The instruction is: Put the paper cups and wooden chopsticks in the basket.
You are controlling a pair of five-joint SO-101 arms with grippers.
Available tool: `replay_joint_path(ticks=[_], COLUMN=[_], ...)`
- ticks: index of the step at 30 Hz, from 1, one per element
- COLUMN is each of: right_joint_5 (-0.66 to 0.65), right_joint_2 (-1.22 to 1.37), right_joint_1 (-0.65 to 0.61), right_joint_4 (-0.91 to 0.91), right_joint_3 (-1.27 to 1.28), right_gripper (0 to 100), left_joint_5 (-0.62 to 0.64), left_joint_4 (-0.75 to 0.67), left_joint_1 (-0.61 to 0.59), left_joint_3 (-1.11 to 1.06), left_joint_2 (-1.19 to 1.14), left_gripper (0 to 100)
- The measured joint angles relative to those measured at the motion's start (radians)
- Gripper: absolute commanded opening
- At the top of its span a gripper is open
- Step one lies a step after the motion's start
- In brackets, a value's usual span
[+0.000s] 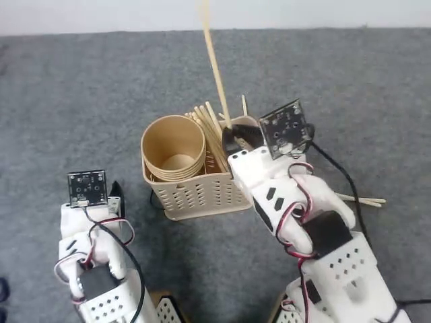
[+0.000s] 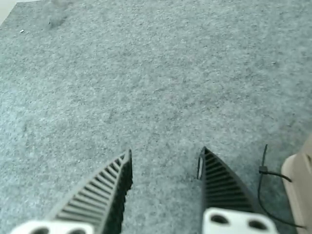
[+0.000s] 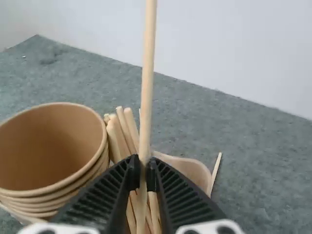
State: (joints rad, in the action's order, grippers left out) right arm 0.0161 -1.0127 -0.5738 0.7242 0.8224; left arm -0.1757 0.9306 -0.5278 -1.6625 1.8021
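- A grey, felt-like covering (image 1: 81, 87) lies over the whole worktop, its nap flecked and uneven.
- A pale wall (image 1: 303, 13) runs as a thin strip along the worktop's far edge at 12 o'clock in the high view.
- A thin black cable tie (image 2: 265, 168) is looped through the basket's side, a little off the middle toward 8 o'clock.
- A small dark, rounded thing (image 1: 2, 293), too cut off to identify, sits at the frame edge, also toward 8 o'clock.
- A tiny white speck (image 2: 22, 31) rests on the felt.
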Motion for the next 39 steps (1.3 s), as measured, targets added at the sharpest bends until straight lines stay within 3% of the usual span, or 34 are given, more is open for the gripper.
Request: replay_joint_path(ticks=[5,11,24,27,39], right_joint_5=[0.0,0.0,0.0,-0.054,-0.216], right_joint_2=[0.002,0.002,0.002,-0.026,-0.012], right_joint_1=[-0.002,-0.002,-0.002,0.015,0.295], right_joint_4=[-0.006,-0.006,-0.006,0.005,0.414], right_joint_3=[0.058,0.058,0.058,0.052,-0.423], right_gripper=[1.8,18.9,14.4,14.3,14.3], left_joint_5=[0.0,0.0,0.0,0.0,0.0], left_joint_4=[0.0,0.0,0.0,0.0,0.0], left_joint_1=[0.0,0.0,0.0,0.0,0.0], left_joint_3=[0.0,0.0,0.0,0.0,0.0], left_joint_2=[0.0,0.0,0.0,0.0,0.0], left_gripper=[21,21,21,21,21])
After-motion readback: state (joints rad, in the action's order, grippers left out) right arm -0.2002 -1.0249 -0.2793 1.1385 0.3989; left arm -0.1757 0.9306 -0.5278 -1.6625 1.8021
